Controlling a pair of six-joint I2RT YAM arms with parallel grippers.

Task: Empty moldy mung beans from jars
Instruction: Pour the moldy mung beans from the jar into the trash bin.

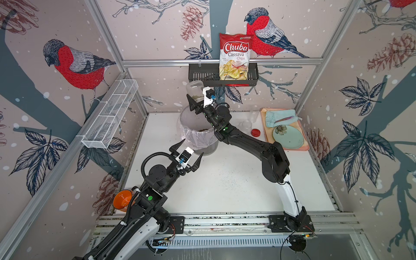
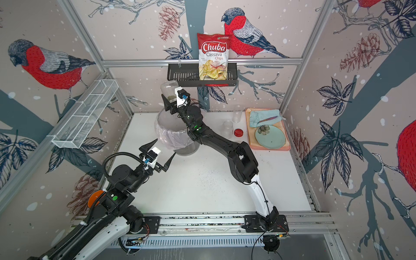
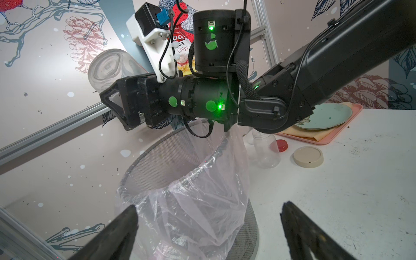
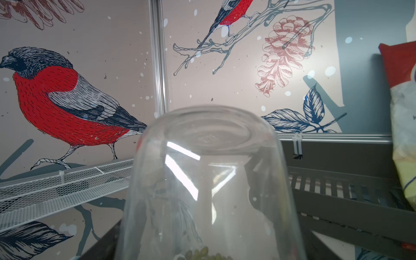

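The right pincer (image 1: 198, 100) is clamped on a small clear cylindrical jar (image 1: 195, 88), lidless and turned base-up. The tiny olive-green mung beans (image 1: 197, 97) are bunched at its neck between the fingers. Below that pincer stands the grey mesh bin with a clear plastic liner (image 1: 209, 148), its rim well under the jar's mouth. Whether the mouth sits squarely over the opening I cannot tell. Just behind the pincer the black slotted wall basket (image 1: 195, 75) hangs near the jar's raised base, so headroom there is tight. The left pincer (image 1: 193, 146) is spread wide and holds nothing. It hovers at the bin's near side with its fingertips close to the liner's edge, and the white counter (image 1: 225, 180) lies bare behind it. To the right of the right pincer, past its arm, two more clear jars (image 1: 246, 126) stand by a shiny red round lid (image 1: 256, 132) and a beige round lid (image 3: 308, 157), near the edge of the pink tray (image 1: 292, 147).
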